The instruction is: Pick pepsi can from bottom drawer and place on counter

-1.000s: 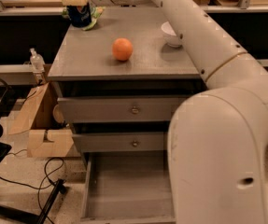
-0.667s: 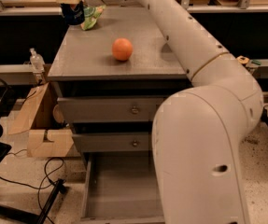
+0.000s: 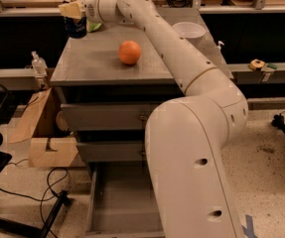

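Note:
The pepsi can (image 3: pixel 76 28), dark blue, is at the far left corner of the grey counter (image 3: pixel 97 63), upright. My gripper (image 3: pixel 72 10) reaches over the counter from the right, and its tan fingers (image 3: pixel 68 9) are closed on the can's upper part. I cannot tell whether the can's base touches the counter. The bottom drawer (image 3: pixel 124 205) is pulled open below, and the visible part of its grey floor is bare. My arm hides its right side.
An orange (image 3: pixel 130 52) sits mid-counter and a white bowl (image 3: pixel 188 31) at the far right. A green item (image 3: pixel 95 26) lies behind the can. Two shut upper drawers (image 3: pixel 102 117) are below the counter. A cardboard box (image 3: pixel 42 133), a bottle (image 3: pixel 37 63) and floor cables (image 3: pixel 37 197) are on the left.
My arm's large lower segment has swung left across the view. The gripper has stayed at the counter's far left corner with the can, which now sits slightly lower.

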